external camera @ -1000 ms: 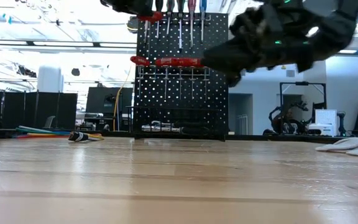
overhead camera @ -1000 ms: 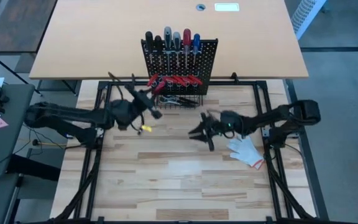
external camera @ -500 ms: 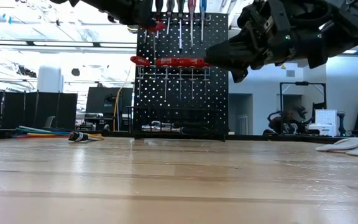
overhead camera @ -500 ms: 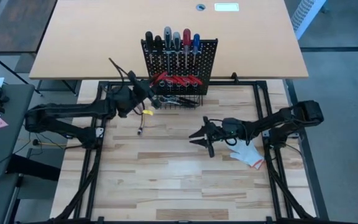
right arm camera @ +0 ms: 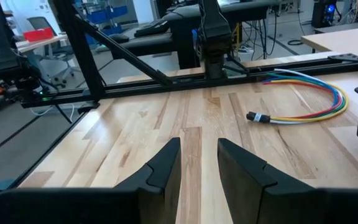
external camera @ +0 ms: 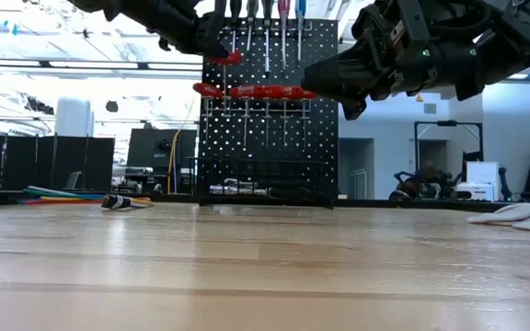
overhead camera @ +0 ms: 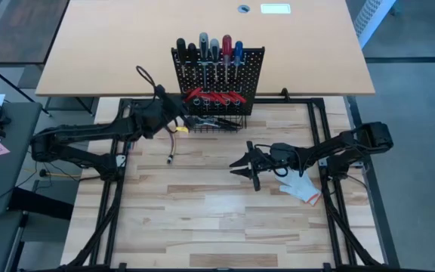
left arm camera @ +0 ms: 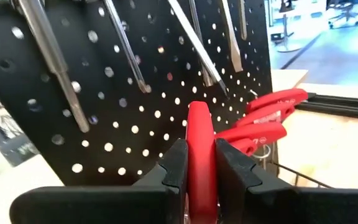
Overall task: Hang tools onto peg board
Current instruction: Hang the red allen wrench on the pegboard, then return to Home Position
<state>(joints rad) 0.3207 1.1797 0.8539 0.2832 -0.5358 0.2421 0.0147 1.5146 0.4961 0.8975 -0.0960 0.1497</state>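
Note:
The black peg board [overhead camera: 219, 79] stands upright at the table's far middle. Screwdrivers [overhead camera: 210, 49] hang in its top row, red-handled pliers [overhead camera: 216, 97] hang below them, and a wire basket [overhead camera: 217, 122] sits at its base. My left gripper [overhead camera: 181, 115] is just left of the board's front and is shut on a red-handled tool [left arm camera: 199, 124], raised off the table [external camera: 231, 58]. My right gripper [overhead camera: 240, 164] hovers over the table's middle right, fingers apart [right arm camera: 199, 155], nothing between them. My left gripper pinches the red handle [left arm camera: 199, 163] of the tool between its two fingers, which lie along the handle. The fingers come level, from the table's left and near side toward the board. The handle's rounded end [left arm camera: 197, 112] sticks out past the fingertips, clear of the table, close before the board's holes.
A white glove [overhead camera: 300, 183] lies near the table's right edge, beside my right arm. A bundle of coloured wires [overhead camera: 174, 143] lies left of the basket [right arm camera: 303, 106]. The table's near half is bare wood.
My left gripper has swung toward the far edge and the peg board, carrying the red-handled tool and rolling as it went; the tool now stands close before the board's left part. My right gripper has shifted slightly, then kept still.

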